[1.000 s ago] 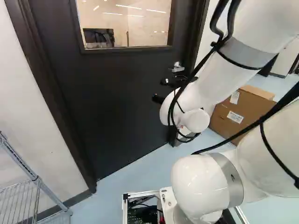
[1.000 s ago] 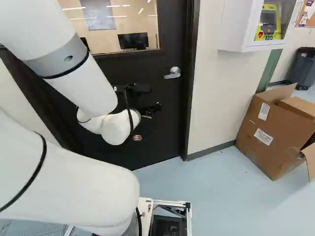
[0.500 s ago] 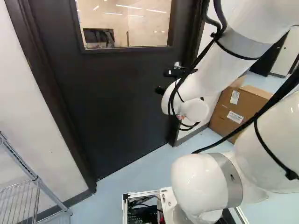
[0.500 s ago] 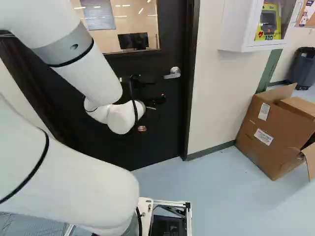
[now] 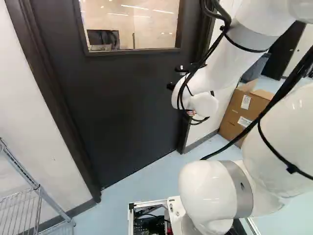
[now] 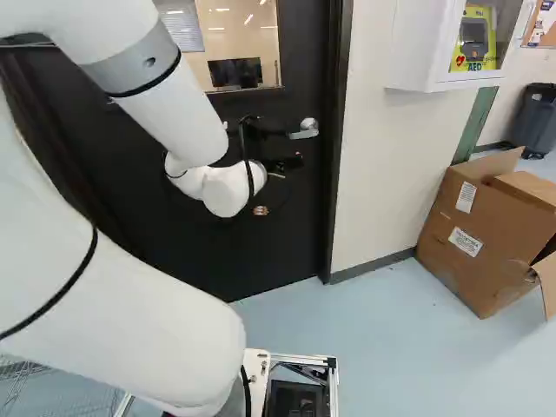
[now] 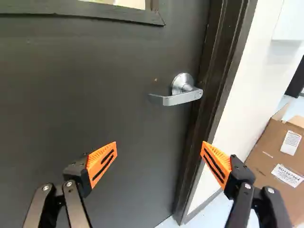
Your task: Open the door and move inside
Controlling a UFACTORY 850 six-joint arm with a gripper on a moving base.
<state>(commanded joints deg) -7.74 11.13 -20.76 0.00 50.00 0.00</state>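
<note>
gripper [image 7: 159, 148] spread wide, its fingers apart, facing the closed door's lever handle [image 7: 178, 96].

The handle [image 7: 183, 92] is on the door [image 6: 278, 239], and the box [image 6: 486, 234] stands right of the door.

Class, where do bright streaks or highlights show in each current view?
Left base view: streaks in the door's window, reflected or seen through, I cannot tell; soft highlights on the arm. Right base view: similar streaks in that window. Wrist view: a sheen on the handle.
</note>
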